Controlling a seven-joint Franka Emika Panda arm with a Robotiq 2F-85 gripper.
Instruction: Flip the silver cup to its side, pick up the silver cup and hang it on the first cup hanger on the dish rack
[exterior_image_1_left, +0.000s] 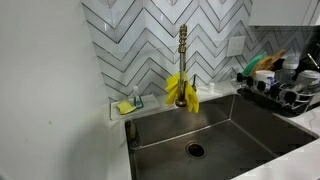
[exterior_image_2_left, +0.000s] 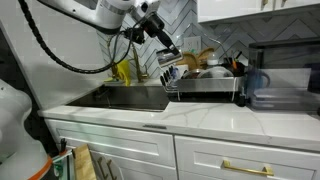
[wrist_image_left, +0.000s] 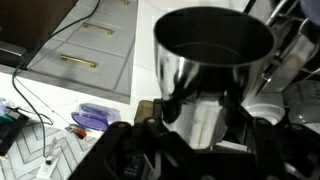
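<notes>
The silver cup (wrist_image_left: 215, 60) fills the wrist view, its dark open mouth facing the camera and its shiny wall between my gripper's fingers (wrist_image_left: 200, 128). In an exterior view my gripper (exterior_image_2_left: 166, 52) holds the cup (exterior_image_2_left: 171, 60) in the air, just above the near end of the black wire dish rack (exterior_image_2_left: 205, 86). The rack also shows in an exterior view (exterior_image_1_left: 275, 98) at the right of the sink, holding dishes; neither arm nor cup shows there. The rack's cup hangers show along its front in that view.
A tall brass faucet (exterior_image_1_left: 183, 45) with yellow gloves (exterior_image_1_left: 182, 92) draped on it stands behind the steel sink (exterior_image_1_left: 215, 140). A small white soap tray (exterior_image_1_left: 127, 106) sits at the sink's corner. A dark appliance (exterior_image_2_left: 268, 85) stands beside the rack. White drawers (exterior_image_2_left: 215, 155) lie below the counter.
</notes>
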